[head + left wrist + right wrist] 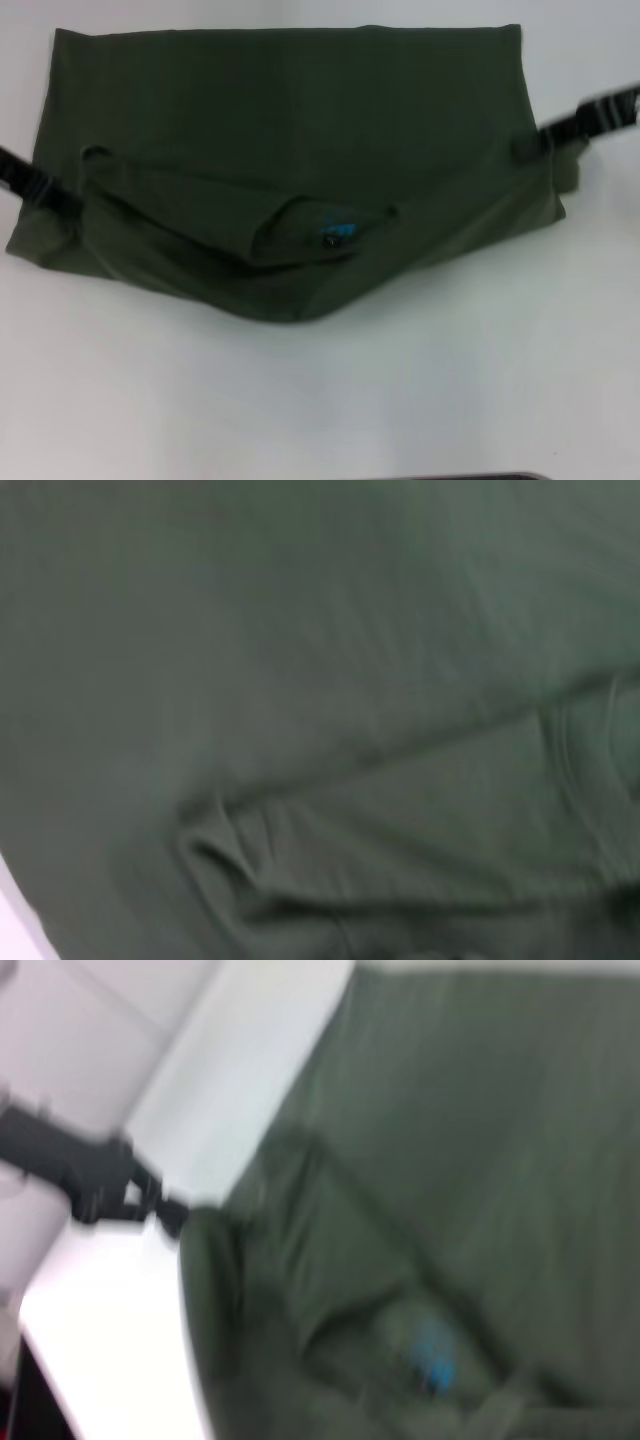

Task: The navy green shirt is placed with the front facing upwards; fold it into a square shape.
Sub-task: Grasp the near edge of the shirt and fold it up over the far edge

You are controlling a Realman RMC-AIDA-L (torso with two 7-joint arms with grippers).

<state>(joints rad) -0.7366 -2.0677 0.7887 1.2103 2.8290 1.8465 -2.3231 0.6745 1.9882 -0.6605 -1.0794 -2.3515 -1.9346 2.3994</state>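
no legible txt, blue neck label on shirt unreadable

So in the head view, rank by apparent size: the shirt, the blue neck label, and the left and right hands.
1. shirt, by far.
2. left hand and right hand: similar dark strips, partly hidden by cloth, so unranked.
3. neck label, smallest.

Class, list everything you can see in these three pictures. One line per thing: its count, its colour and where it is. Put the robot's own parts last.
navy green shirt: one, dark olive green, spread across the far half of the table, partly folded.
neck label: one, blue and black, at the shirt's collar near its front middle.
table: one, white, under the shirt.
left gripper: one, black, at the shirt's left edge.
right gripper: one, black, at the shirt's right edge.
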